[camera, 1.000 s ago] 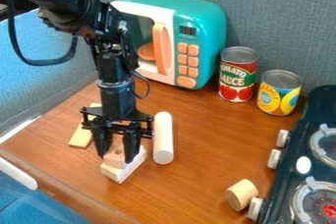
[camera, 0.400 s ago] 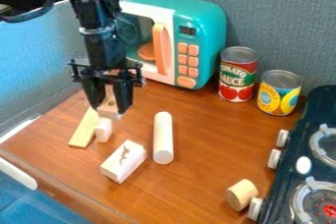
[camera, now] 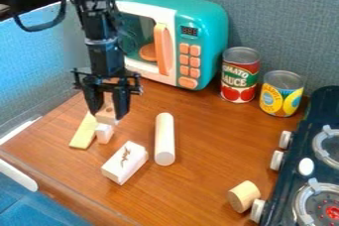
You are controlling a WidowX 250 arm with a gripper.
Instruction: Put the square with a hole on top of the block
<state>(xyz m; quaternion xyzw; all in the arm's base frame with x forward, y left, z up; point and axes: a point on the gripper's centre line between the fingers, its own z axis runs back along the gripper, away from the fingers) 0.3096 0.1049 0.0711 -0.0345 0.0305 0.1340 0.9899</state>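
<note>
My black fingers [camera: 122,102] pinch the pale wooden square with a hole [camera: 106,114] between their tips. Below them sits a small whitish block [camera: 104,134]; a larger, dark-marked white rectangular block [camera: 124,163] lies nearer the camera.

A broad open lane runs down the middle of the desk [camera: 205,180], between the upright-lying white cylinder [camera: 165,139] and the stove [camera: 265,215].A wide lane of bare desk [camera: 205,185] runs from the cans [camera: 240,75] at the back down to the near edge, between the long white cylinder [camera: 165,139] and the stove [camera: 324,155]. The short wooden cylinder [camera: 244,196] by the stove knobs narrows its near right end. A slim gap parts the long cylinder from the white block [camera: 124,162]. Toward the left edge, the yellow strip [camera: 84,132] and small white block [camera: 104,133] stand in the way; behind, the toy microwave [camera: 210,36] closes the passage.
</note>
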